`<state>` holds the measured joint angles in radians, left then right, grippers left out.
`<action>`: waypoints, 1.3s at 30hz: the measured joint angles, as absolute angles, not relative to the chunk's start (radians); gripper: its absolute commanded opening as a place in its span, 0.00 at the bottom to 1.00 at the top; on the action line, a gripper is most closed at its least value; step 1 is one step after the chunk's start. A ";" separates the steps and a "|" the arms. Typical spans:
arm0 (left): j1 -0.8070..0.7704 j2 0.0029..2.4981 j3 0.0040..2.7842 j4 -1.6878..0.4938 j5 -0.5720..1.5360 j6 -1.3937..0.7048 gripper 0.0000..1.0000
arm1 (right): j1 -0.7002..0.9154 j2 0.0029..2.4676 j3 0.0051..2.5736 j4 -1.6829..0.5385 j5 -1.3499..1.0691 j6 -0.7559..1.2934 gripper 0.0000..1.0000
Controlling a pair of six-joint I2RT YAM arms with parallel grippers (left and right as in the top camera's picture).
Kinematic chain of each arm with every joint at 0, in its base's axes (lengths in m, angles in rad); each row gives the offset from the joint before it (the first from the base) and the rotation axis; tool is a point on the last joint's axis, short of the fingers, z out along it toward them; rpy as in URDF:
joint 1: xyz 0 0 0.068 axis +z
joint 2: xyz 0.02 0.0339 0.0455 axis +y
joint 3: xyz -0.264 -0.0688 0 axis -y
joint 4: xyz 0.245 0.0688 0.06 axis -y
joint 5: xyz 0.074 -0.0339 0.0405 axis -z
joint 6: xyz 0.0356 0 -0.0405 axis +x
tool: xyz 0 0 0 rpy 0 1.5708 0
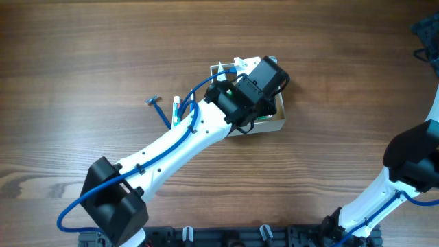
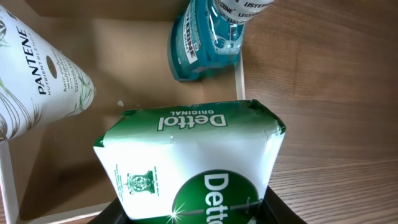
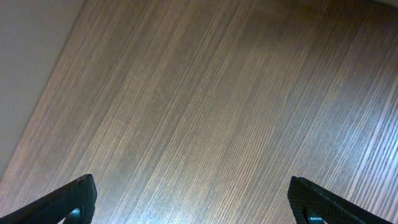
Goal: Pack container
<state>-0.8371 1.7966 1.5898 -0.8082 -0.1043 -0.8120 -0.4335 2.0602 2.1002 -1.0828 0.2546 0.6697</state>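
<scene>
Mid-table, mostly hidden beneath the left arm in the overhead view: the container, white-walled and tan inside.

Through the left wrist camera: left gripper closed snugly on a green-and-white Dettol soap pack, with 2 dark fingers pressed against its sides. Held over the container's tan floor, close to the right-hand wall (impossible to say whether touching down).

Already in the container: 1 white Pantene bottle at the left and 1 blue Listerine bottle at the far right corner.

Left of the container on the wooden table: a blue razor and, beside it, a small white-and-green item, too small to name.

Right gripper spread wide, gripping nothing, above bare wood, well apart from the container.
</scene>
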 measured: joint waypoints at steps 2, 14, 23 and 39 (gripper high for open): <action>-0.837 1.797 1.590 -0.808 -0.105 -0.812 0.27 | -0.434 2.060 2.100 -1.083 0.255 0.670 1.00; -0.837 1.797 1.703 -0.871 -0.147 -0.793 0.21 | -0.434 2.060 2.100 -1.083 0.255 0.670 1.00; -0.837 1.796 1.829 -1.011 -0.266 -0.782 0.21 | -0.434 2.060 2.100 -1.083 0.255 0.670 1.00; -0.687 1.769 1.829 -0.855 -0.323 -0.782 0.21 | -0.434 2.060 2.100 -1.083 0.255 0.670 1.00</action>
<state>-0.6872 1.7687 1.8286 -0.8547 -0.3229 -0.7818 -0.4335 2.0602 2.1002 -1.0828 0.2546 0.6697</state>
